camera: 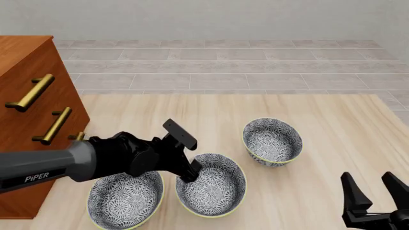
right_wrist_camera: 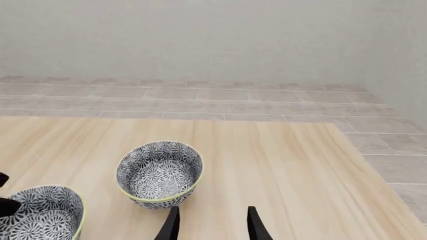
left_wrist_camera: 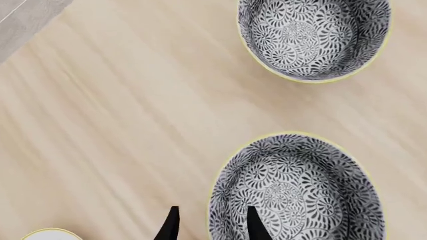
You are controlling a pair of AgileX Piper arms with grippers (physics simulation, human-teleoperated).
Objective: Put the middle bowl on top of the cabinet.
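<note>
The middle bowl (camera: pixel 214 189), patterned dark grey and white with a pale yellow rim, stands on the table between two bowls like it. In the left wrist view this bowl (left_wrist_camera: pixel 303 192) fills the near part of the picture. My left gripper (camera: pixel 189 173) is open and straddles its near-left rim: one finger is inside the bowl and one outside (left_wrist_camera: pixel 212 227). The cabinet (camera: pixel 26 72), reddish-brown with brass handles, rises at the far left. My right gripper (camera: pixel 374 194) is open and holds nothing near the front right of the table, also seen in its own wrist view (right_wrist_camera: pixel 212 225).
A left bowl (camera: pixel 124 200) stands close beside the middle one, almost touching it. A right bowl (camera: pixel 271 140) (left_wrist_camera: pixel 313 37) (right_wrist_camera: pixel 160 172) stands farther back and apart. The pale wooden table (camera: pixel 338 124) ends at a grey tiled floor behind.
</note>
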